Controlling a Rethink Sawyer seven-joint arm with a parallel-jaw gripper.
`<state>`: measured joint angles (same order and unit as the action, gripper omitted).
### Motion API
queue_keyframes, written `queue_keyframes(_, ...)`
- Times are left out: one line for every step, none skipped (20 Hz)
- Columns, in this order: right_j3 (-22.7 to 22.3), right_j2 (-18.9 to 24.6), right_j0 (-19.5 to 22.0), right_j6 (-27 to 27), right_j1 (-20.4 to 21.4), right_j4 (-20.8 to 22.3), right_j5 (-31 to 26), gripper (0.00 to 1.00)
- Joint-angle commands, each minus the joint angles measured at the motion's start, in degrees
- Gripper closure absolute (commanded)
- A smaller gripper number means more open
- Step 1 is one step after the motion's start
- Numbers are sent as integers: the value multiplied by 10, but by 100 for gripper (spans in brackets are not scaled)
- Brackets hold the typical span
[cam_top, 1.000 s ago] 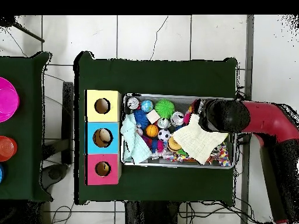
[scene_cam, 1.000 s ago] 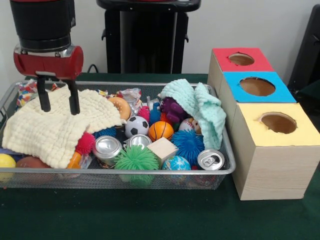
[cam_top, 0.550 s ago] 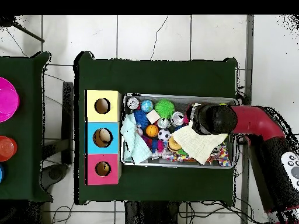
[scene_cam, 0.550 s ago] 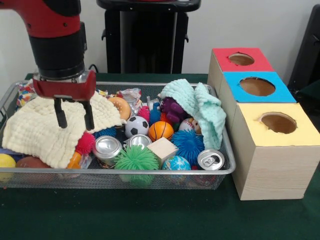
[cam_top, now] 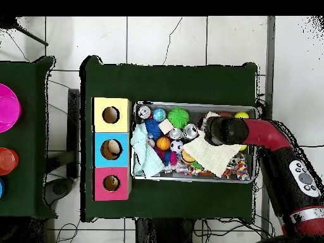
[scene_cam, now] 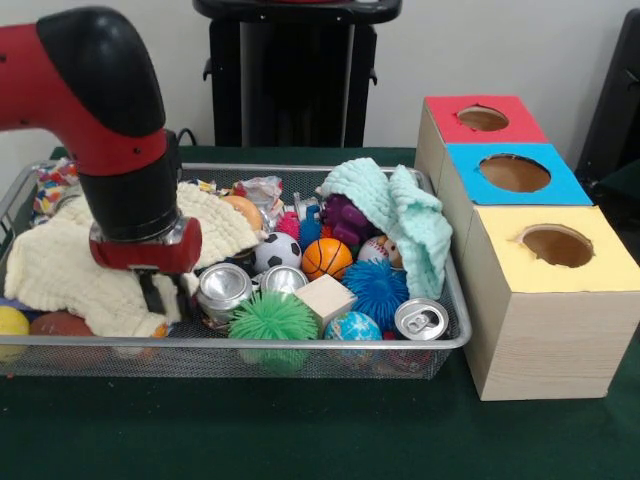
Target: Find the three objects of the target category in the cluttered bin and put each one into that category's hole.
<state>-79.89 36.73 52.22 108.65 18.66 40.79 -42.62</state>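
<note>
My gripper (scene_cam: 167, 303) is down inside the wire bin (scene_cam: 455, 335), at the front edge of the yellow cloth (scene_cam: 60, 270). Its fingers (scene_cam: 151, 293) stand open, just left of a silver can (scene_cam: 222, 290). Yellow cloth shows between them. A second can (scene_cam: 281, 280) lies beside the first and a third (scene_cam: 420, 318) stands at the bin's front right corner. Close by are a soccer ball (scene_cam: 272, 251), a basketball (scene_cam: 323, 258), a green spiky ball (scene_cam: 273, 318), a blue spiky ball (scene_cam: 378, 290) and a wooden block (scene_cam: 325, 297). The red arm (cam_top: 223, 130) covers the gripper in the overhead view.
Three boxes with holes stand beside the bin: red (scene_cam: 483, 118), blue (scene_cam: 515, 172), yellow (scene_cam: 556, 245). A mint cloth (scene_cam: 400, 215) drapes over toys at the bin's right. A yellow ball (scene_cam: 12, 322) lies at the front left. The arm's elbow (scene_cam: 90, 70) hangs over the bin's left half.
The gripper has come forward and down from above the yellow cloth into the clutter beside the silver can. The cloth's front edge is pressed down, and the red spiky ball no longer shows.
</note>
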Motion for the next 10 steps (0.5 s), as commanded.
queue_keyframes(56, -10, 1, -196, -53, 49, -31, 100)
queue_keyframes(50, -18, -6, -181, -43, 50, -35, 100)
queue_keyframes(45, -23, -9, -168, -35, 49, -39, 100)
queue_keyframes(37, -29, -14, -154, -26, 50, -36, 100)
queue_keyframes(32, -31, -16, -145, -20, 49, -36, 100)
queue_keyframes(26, -34, -19, -136, -14, 48, -35, 100)
queue_keyframes(23, -37, -23, -127, -8, 47, -37, 100)
queue_keyframes(19, -40, -27, -119, -3, 47, -35, 100)
queue_keyframes(14, -43, -30, -110, 2, 45, -35, 100)
queue_keyframes(10, -44, -30, -105, 5, 44, -30, 100)
